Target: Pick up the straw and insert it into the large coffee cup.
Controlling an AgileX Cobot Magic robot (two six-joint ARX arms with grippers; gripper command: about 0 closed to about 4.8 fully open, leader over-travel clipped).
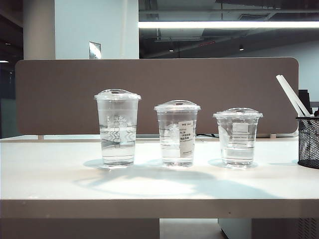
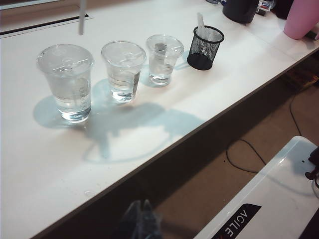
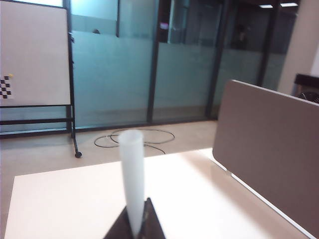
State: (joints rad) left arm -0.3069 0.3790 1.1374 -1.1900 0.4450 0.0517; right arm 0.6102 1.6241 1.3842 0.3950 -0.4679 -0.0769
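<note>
straw: white, held in the right gripper [image 3: 135,226]; straw [image 3: 132,179] sticks out past the fingertips, long axis running across the gripper's own line, about upright.
right gripper: jaws closed on the straw's upper part; only the dark finger tips show at the wrist view's edge. Not in the exterior view.
straw elsewhere: thin pale rod [image 2: 82,17] at the far edge of the left wrist view, hanging about upright above the table behind the big cup; prob. the same straw, can't be sure.
large cup: tallest one, domed lid, faint print, no sticker [image 1: 117,127]; leftmost of 3 in the exterior view, also seen in the left wrist view [image 2: 67,79]. Upright, part full of clear liquid, lid on.
other cups: mid cup [image 1: 177,132] w/ sticker, short cup [image 1: 238,135]; in a row, apart from each other.
holder: black mesh pot [image 1: 308,142] at the right end, spare straws in it.
left gripper: dark blur [image 2: 141,221] near the table's front edge, well apart from the cups; open or shut, can't tell.
key relation: right wrist view shows bare table [image 3: 65,199] and divider, no cup. So cup is not yet lined up w/ the straw.
next, my read: bring straw tip over the lid's centre hole, axis vertical, then lower.
risk: tip misses the hole and skids on the dome.
</note>
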